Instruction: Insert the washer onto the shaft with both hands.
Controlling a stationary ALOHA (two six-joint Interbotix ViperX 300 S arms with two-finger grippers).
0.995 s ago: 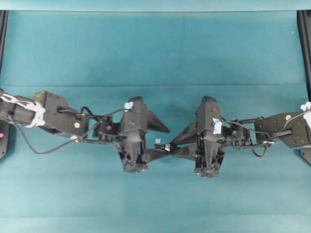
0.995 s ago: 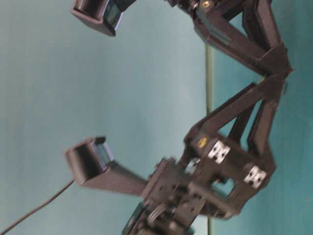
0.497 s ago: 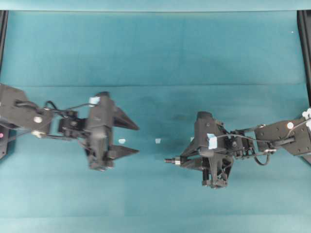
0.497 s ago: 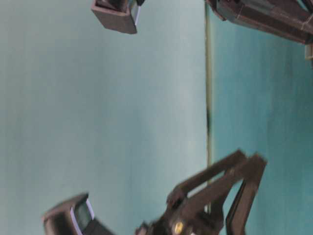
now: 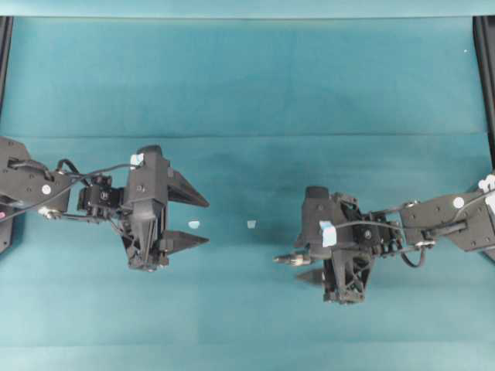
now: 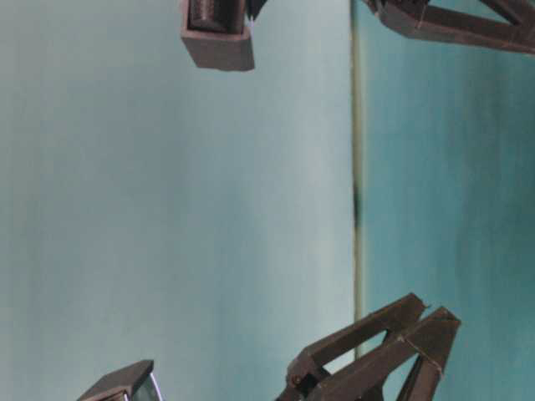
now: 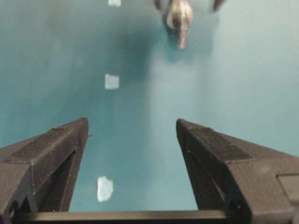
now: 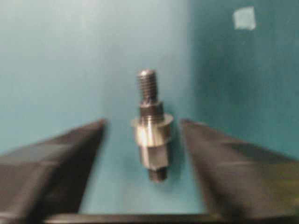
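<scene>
I count two grippers, and both are mine. My left gripper (image 5: 203, 222) is wide open and holds nothing; in my left wrist view only the teal table (image 5: 247, 85) and a pale tape square show between its fingers (image 7: 56, 149). My right gripper (image 5: 303, 260) is open too.

There is one shaft (image 8: 151, 133). It sits in the gap of my right gripper, pointing away from it and towards my left gripper. There is teal on both sides of it, so my fingers (image 8: 70, 154) are not touching it. I cannot tell if it rests on the table.

There is one washer (image 8: 152, 123). It looks like the shiny ring around the wide part of the shaft, but the picture is blurry.

I count three small pale tape squares (image 7: 111, 81) on the table. From above I see only two.

One second ago my two grippers met in the middle, around the shaft. Half a second ago they had moved well apart, with my left one already open and my right one pinching the shaft. Now my right fingers have spread and let go.
</scene>
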